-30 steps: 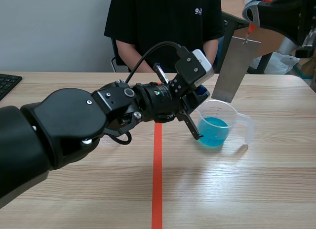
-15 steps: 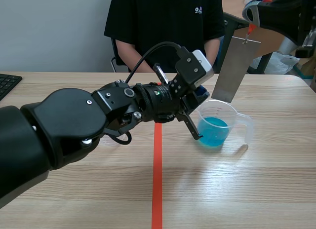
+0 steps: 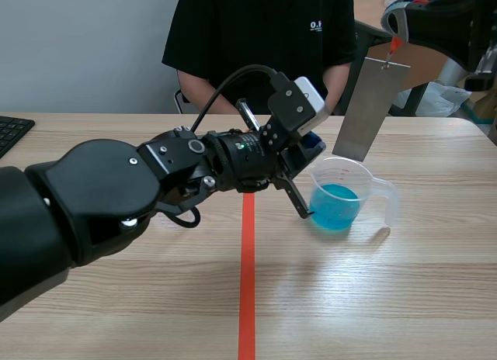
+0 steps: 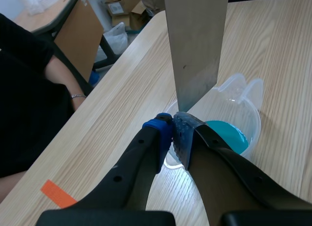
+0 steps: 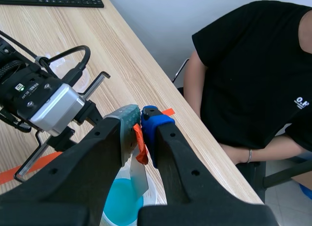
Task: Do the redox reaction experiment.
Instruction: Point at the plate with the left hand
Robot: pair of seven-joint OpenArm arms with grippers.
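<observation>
Your left gripper (image 4: pixel 173 122) is shut near the rim of the measuring cup (image 3: pixel 345 191) of blue liquid (image 3: pixel 335 201), toward the table's (image 3: pixel 388 298) right edge. Your right gripper (image 5: pixel 140 116) clamps the orange tab (image 5: pixel 141 150) of the metal sheet (image 3: pixel 371 104), which hangs just above the cup.

Only legible text: small white print (image 3: pixel 314 25) on the chest of the person's black shirt (image 3: pixel 256 42), behind the cup (image 3: pixel 342 191) across the desk. It reads "0." plus one letter, maybe J or P, can't settle which. Small white-green sticker (image 3: pixel 247 143) on the left arm (image 3: pixel 116 197), just beside the cup: too small to read. Faint scale lines on the cup wall, no numbers legible. Keyboard (image 3: pixel 12 131), well apart from the cup: key legends unreadable.
</observation>
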